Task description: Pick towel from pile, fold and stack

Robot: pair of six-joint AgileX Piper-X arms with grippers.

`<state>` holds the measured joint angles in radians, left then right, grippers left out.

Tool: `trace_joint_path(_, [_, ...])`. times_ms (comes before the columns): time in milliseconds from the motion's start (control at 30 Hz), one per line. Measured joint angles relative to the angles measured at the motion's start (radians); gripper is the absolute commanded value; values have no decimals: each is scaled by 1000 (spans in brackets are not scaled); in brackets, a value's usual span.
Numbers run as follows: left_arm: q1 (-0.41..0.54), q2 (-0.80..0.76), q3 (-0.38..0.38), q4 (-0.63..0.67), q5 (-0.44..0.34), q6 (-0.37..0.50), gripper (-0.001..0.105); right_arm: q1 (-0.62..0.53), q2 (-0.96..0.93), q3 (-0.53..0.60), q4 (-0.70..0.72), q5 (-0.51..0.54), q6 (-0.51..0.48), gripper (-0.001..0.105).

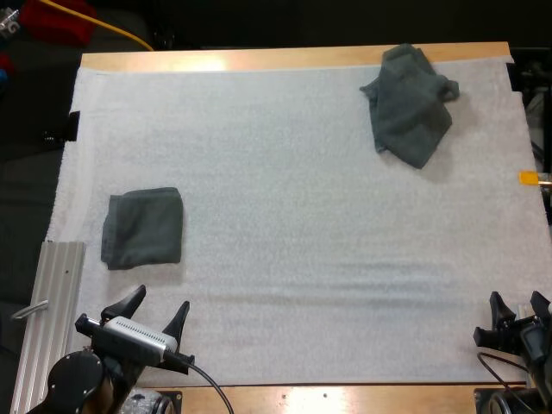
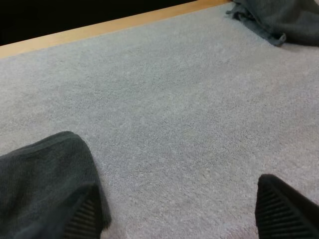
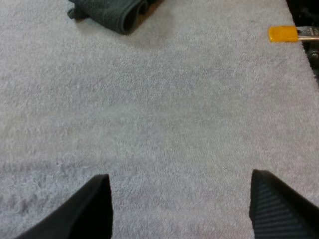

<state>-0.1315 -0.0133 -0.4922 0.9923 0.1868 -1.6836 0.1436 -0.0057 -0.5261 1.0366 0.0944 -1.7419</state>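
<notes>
A crumpled dark grey-green towel [image 1: 409, 103] lies at the far right of the white mat [image 1: 293, 224]. A folded towel [image 1: 142, 228] rests flat at the mat's left side. My left gripper [image 1: 153, 312] hovers open just in front of the folded towel, at the mat's near left corner. In the left wrist view the folded towel [image 2: 42, 186] lies by one of my fingers, and the crumpled towel [image 2: 281, 17] sits far off near the wooden edge. My right gripper [image 1: 519, 308] stands open at the near right edge; the crumpled towel [image 3: 109, 12] shows far ahead of it.
A ribbed metal rail [image 1: 52, 319] runs along the mat's left near side, beside my left arm. The wooden table edge [image 1: 285, 59] borders the far side of the mat.
</notes>
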Motion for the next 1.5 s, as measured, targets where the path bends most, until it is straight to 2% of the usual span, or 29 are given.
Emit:
trace_joint_path(533, [0,0,0,0,1,-35,63,0,0,-10,24,0,11,58])
trace_joint_path(700, [0,0,-25,0,50,-36,63,0,14,-60,69,-3,11,58])
trace_joint_path(900, [0,11,-55,0,93,-36,63,0,70,-115,75,-47,13,58])
trace_joint_path(1233, [0,137,-122,0,144,-34,63,0,208,-217,80,-159,13,58])
trace_joint_path(1500, [0,143,-148,0,203,-34,63,0,327,-298,33,-249,13,58])
